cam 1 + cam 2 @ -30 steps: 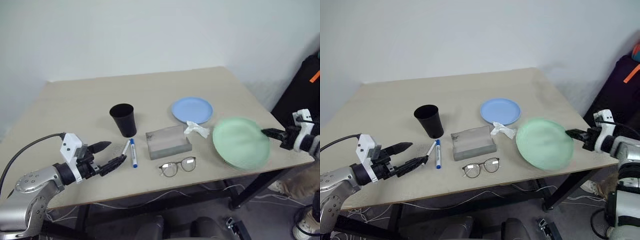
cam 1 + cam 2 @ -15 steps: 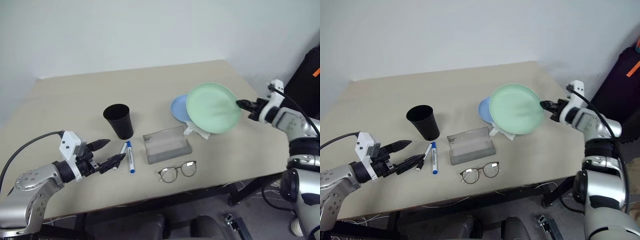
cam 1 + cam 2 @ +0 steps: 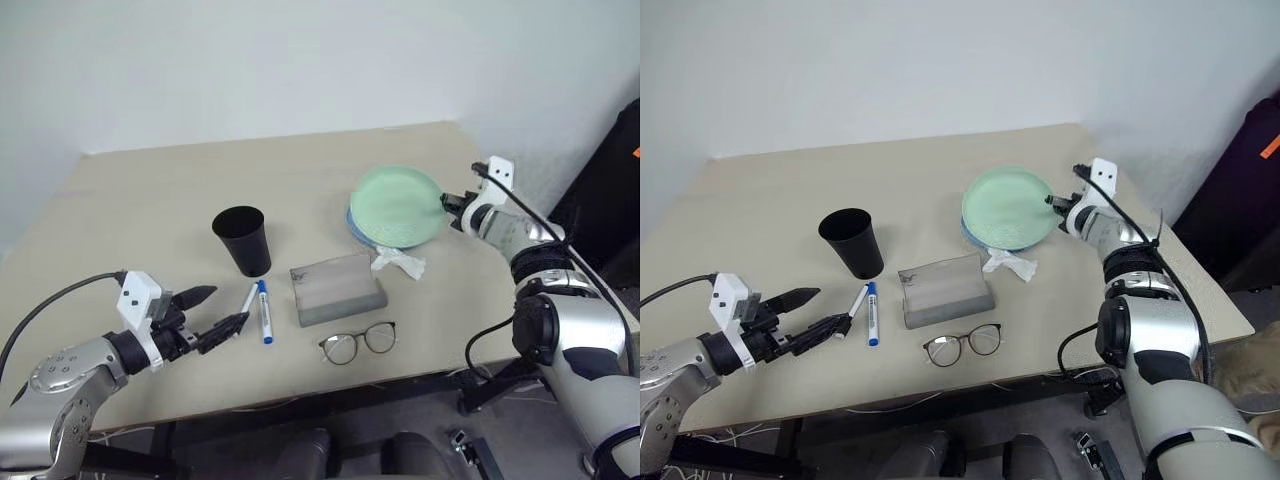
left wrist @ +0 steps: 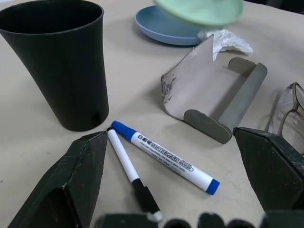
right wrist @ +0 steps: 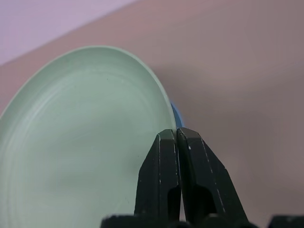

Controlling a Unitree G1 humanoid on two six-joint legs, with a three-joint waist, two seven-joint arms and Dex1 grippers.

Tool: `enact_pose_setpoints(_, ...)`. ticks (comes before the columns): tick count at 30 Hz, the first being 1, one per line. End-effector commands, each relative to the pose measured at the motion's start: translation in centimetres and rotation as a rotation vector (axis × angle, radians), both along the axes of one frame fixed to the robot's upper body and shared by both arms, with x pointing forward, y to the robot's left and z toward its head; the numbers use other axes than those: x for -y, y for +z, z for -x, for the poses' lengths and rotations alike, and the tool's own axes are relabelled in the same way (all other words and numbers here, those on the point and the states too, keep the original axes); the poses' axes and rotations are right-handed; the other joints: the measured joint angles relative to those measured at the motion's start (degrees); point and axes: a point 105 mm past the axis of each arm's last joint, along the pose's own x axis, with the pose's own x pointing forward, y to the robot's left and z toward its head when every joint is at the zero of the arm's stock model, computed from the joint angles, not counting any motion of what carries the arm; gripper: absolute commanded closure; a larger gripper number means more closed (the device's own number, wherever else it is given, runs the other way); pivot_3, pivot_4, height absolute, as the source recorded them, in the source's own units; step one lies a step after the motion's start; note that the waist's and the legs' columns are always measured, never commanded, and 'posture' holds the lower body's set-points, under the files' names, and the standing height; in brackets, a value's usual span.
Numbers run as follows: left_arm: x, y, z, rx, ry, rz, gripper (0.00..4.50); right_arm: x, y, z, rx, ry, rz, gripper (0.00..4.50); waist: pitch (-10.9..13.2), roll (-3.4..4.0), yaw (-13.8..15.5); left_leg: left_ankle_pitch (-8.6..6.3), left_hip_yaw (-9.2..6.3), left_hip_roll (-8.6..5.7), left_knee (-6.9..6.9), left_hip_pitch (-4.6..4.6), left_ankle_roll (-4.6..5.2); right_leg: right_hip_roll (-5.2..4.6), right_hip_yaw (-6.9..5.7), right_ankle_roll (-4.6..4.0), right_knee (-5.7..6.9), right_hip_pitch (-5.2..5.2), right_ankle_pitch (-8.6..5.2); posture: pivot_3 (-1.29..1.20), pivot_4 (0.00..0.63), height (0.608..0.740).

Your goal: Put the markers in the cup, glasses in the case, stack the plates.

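The round, shallow mint-green plastic plate hangs tilted over the smaller light-blue plastic plate, covering most of it; whether the two touch is hard to judge from the head views, though the left wrist view shows a gap between them. The right gripper has its two black fingers pinched together on the green plate's rim at the side nearer the table's right edge.

The blue plate lies flat on the beige table. Just beside it, toward the robot, sits a crumpled white tissue, touching or nearly touching the grey rectangular case, whose opaque lid stands open. The thin dark round-framed glasses lie in front of the case, apart from it.

To the left of the case lie two slim white markers side by side, one with a blue cap and one with a black cap. The black tapered plastic cup stands upright just behind them.

The left gripper hovers low near the markers' near ends, its fingers spread wide and holding nothing.
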Motion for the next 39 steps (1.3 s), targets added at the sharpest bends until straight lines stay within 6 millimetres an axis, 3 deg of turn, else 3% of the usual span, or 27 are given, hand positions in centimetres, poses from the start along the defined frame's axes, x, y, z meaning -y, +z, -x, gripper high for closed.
enact_pose_setpoints(1, -0.1, 1.6, 0.1, 0.068, 0.007, -0.012, 0.00, -0.7, 3.0, -1.1, 0.094, -0.023, 0.006, 4.45, 0.00, 0.00, 0.01, 0.05, 0.00, 0.00, -0.04, 0.00, -0.02, 0.00, 0.00, -0.01, 0.00, -0.02, 0.01, 0.00, 0.000, 0.727)
enact_pose_setpoints(11, -0.3, 1.7, 0.1, 0.068, 0.019, -0.015, 0.00, -1.7, 2.8, -1.4, 0.091, -0.091, -0.027, 4.45, -0.04, -0.06, 0.01, 0.14, -0.01, 0.01, -0.08, 0.05, 0.12, 0.05, -0.02, -0.13, 0.03, -0.01, 0.10, 0.00, 0.000, 0.727)
enact_pose_setpoints(14, -0.3, 1.8, 0.0, 0.069, 0.021, -0.016, 0.00, -1.9, 2.8, -1.5, 0.090, -0.100, -0.030, 3.81, -0.05, -0.06, -0.01, 0.17, -0.01, 0.03, -0.08, 0.06, 0.12, 0.12, 0.02, -0.17, 0.03, -0.02, 0.15, 0.00, 0.000, 0.727)
enact_pose_setpoints(20, -0.3, 1.8, -0.2, 0.070, 0.022, -0.016, 0.00, -2.9, 3.0, -1.5, 0.093, -0.049, -0.021, 1.81, -0.05, -0.06, -0.01, 0.23, -0.02, 0.10, -0.08, 0.08, 0.09, 0.21, 0.03, -0.25, 0.06, -0.04, 0.20, 0.00, 0.000, 0.727)
enact_pose_setpoints(27, -0.1, 1.9, -0.1, 0.073, 0.028, -0.014, 0.00, -5.5, 4.9, -0.6, 0.199, 0.306, 0.098, 1.81, -0.05, -0.06, -0.03, 0.24, -0.02, 0.20, -0.07, 0.09, 0.09, 0.38, 0.08, -0.32, 0.07, -0.06, 0.25, 0.00, 0.000, 0.727)
enact_pose_setpoints(30, -0.2, 1.9, -0.1, 0.072, 0.032, -0.016, 0.00, -6.3, 4.0, 1.1, 0.183, 0.540, 0.176, 1.81, -0.13, -0.17, 0.20, 0.24, -0.04, 0.22, -0.07, 0.09, 0.09, 0.41, 0.08, -0.32, 0.06, -0.06, 0.25, 0.00, 0.000, 0.727)
enact_pose_setpoints(39, -0.2, 2.1, -0.4, 0.072, 0.028, -0.022, 0.00, -6.9, 1.5, 5.3, 0.118, 0.836, 0.281, 1.81, -0.21, -0.27, 0.17, 0.23, -0.07, 0.22, -0.05, 0.08, 0.09, 0.41, 0.11, -0.36, 0.08, -0.13, 0.31, 0.00, 0.000, 0.727)
